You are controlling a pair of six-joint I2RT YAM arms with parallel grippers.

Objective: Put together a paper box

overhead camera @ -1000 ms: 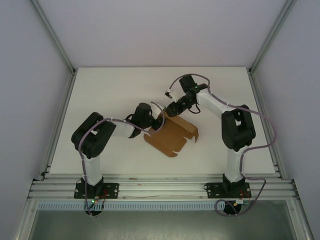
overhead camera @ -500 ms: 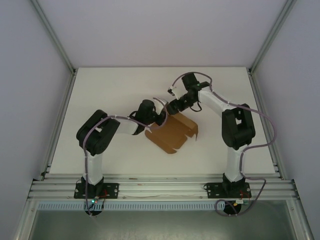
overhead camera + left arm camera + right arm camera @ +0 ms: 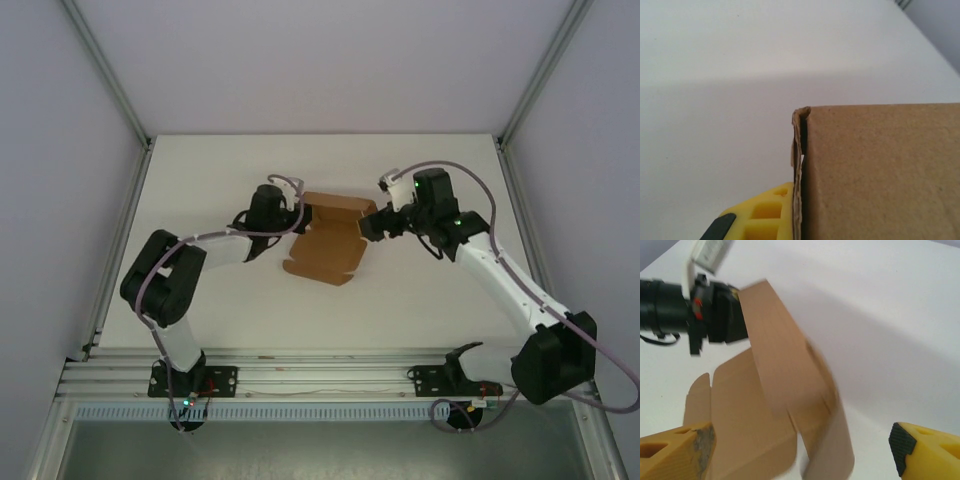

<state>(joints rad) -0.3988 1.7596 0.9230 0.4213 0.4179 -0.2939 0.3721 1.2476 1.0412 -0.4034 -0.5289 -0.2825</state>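
The paper box [image 3: 325, 242] is a brown cardboard sheet lying mid-table, with its far and left flaps folded up. My left gripper [image 3: 297, 216] is shut on the raised flap at the box's far-left corner. In the left wrist view one yellow finger [image 3: 765, 216] presses the cardboard edge [image 3: 799, 165], and the other finger is hidden behind the panel [image 3: 880, 170]. My right gripper [image 3: 368, 226] stands open at the box's right side. Its fingers [image 3: 677, 452] are spread wide, with the blurred box [image 3: 770, 390] lying loose between them.
The white table [image 3: 200, 290] lies bare around the box. Aluminium rails [image 3: 320, 372] run along the near edge by the arm bases. Grey walls and corner posts [image 3: 110, 90] close in the left, right and back.
The left gripper closed on the flap and drew the box back and to the left. The right gripper let go, opened wide and moved off to the box's right side.
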